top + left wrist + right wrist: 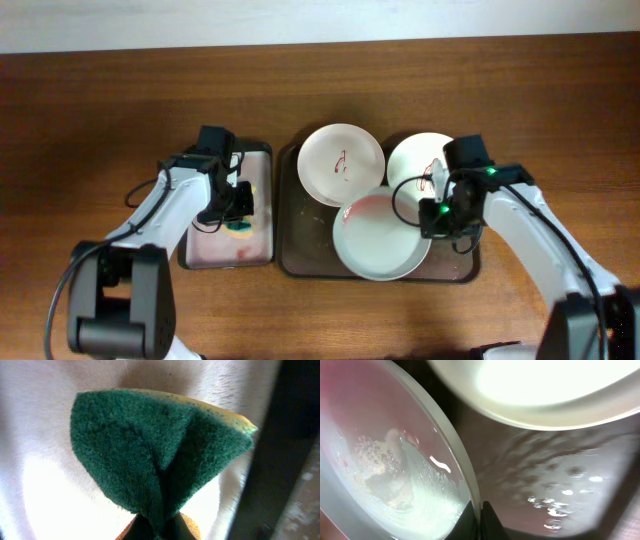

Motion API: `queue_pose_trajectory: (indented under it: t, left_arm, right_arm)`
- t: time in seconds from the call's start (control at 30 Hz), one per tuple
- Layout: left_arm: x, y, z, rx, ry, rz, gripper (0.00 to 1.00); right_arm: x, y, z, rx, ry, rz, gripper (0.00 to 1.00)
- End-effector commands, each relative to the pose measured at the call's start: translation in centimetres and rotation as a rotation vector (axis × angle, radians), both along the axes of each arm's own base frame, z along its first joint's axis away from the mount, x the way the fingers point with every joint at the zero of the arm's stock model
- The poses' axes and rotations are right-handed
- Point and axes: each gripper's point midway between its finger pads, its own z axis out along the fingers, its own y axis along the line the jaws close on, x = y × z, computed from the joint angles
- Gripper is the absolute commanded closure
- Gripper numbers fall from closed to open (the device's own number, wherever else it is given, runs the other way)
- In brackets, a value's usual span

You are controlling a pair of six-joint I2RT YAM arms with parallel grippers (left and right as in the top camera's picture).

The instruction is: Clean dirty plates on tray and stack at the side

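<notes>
Left fingers [156, 532] are clenched on the lower edge of a green sponge [150, 455]. The sponge is folded into a crease where they pinch it and shows a yellow backing along its upper edge. Seen from overhead, they hang over the small black-rimmed tray [190, 262] with the pale pink inside; whether the sponge touches its floor I cannot tell. Right fingers [480, 520] are closed on the rim of the near plate [385, 460], one on each face of the edge. That plate sits at the front of the brown tray [297, 240], and its inside is wet, with foam and a faint pink wash over part of it. From overhead its far rim reaches the edges of the two plates behind it; whether it touches them I cannot tell. The back-left plate [341, 163] lies in the tray with a small red smear at its centre. The back-right plate [415, 160] also carries a red smear and is partly hidden by the right arm. Water beads on the bare tray floor beside the gripped plate. Both trays stand side by side, just apart, on the wooden surface [100, 110].
</notes>
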Motion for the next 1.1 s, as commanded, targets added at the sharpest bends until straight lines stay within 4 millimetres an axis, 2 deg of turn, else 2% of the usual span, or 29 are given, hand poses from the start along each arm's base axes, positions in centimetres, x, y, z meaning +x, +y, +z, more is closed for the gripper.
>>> queue_pose_trajectory:
  t: [0.0,0.07,0.1,0.13,0.17,0.23,0.27,0.43,0.57,0.67,0.73,0.8,0.83,0.9,0.93,0.97,1.07]
  left_arm:
    - [-0.5,0.1,-2.2,-0.002,0.053,-0.039,1.00]
    - [-0.5,0.2,-2.8,0.002,0.061,-0.041,1.00]
    - [-0.4,0.2,-2.9,0.003,0.059,-0.040,0.95]
    - [-0.2,0.2,-2.9,0.004,0.050,-0.040,0.47]
    - [0.0,0.2,-2.9,0.004,0.044,-0.040,0.28]
    - [0.4,0.4,-2.9,0.019,0.028,-0.038,0.06]
    - [0.6,0.6,-2.9,0.030,0.020,-0.037,0.03]
    - [2.0,1.0,-2.7,0.065,-0.042,-0.030,0.02]
    - [3.0,0.8,-2.8,0.055,-0.080,-0.025,0.04]
    - [3.3,0.7,-3.1,0.053,-0.084,-0.026,0.12]
    - [3.1,0.4,-3.6,0.036,-0.070,-0.029,0.21]
    - [3.1,0.4,-3.8,0.035,-0.066,-0.029,0.24]
    - [3.2,0.4,-3.8,0.034,-0.068,-0.029,0.31]
    - [3.3,0.4,-3.8,0.034,-0.075,-0.029,0.55]
    - [3.3,0.4,-3.8,0.034,-0.076,-0.029,0.59]
    - [3.3,0.4,-3.8,0.034,-0.076,-0.029,0.67]
    - [3.3,0.4,-3.8,0.034,-0.075,-0.029,0.98]
  right_arm:
    - [1.9,-3.5,3.3,-0.190,-0.141,-0.075,0.96]
    - [2.3,-5.1,4.9,-0.284,-0.201,-0.118,0.96]
    - [2.5,-5.6,5.7,-0.327,-0.235,-0.119,0.96]
    - [2.9,-5.8,6.7,-0.381,-0.280,-0.108,0.96]
    - [3.1,-5.8,7.2,-0.415,-0.303,-0.098,0.96]
    - [3.3,-5.4,7.9,-0.483,-0.339,-0.064,0.96]
    - [3.4,-4.9,8.1,-0.507,-0.356,-0.041,0.96]
    - [4.1,-3.2,10.1,-0.673,-0.481,0.040,0.96]
    - [4.7,-1.3,12.1,-0.777,-0.608,0.087,0.96]
    - [4.8,0.3,13.5,-0.824,-0.692,0.110,0.96]
    - [4.8,0.6,14.2,-0.857,-0.728,0.108,0.96]
    - [4.8,0.4,14.9,-0.891,-0.755,0.083,0.96]
    - [4.8,0.4,14.9,-0.894,-0.756,0.081,0.96]
    - [4.8,0.3,14.9,-0.887,-0.760,0.059,0.96]
    - [4.8,0.3,14.9,-0.880,-0.764,0.043,0.96]
    - [4.8,0.3,14.9,-0.875,-0.766,0.034,0.96]
    - [4.8,0.3,14.9,-0.851,-0.778,-0.016,0.96]
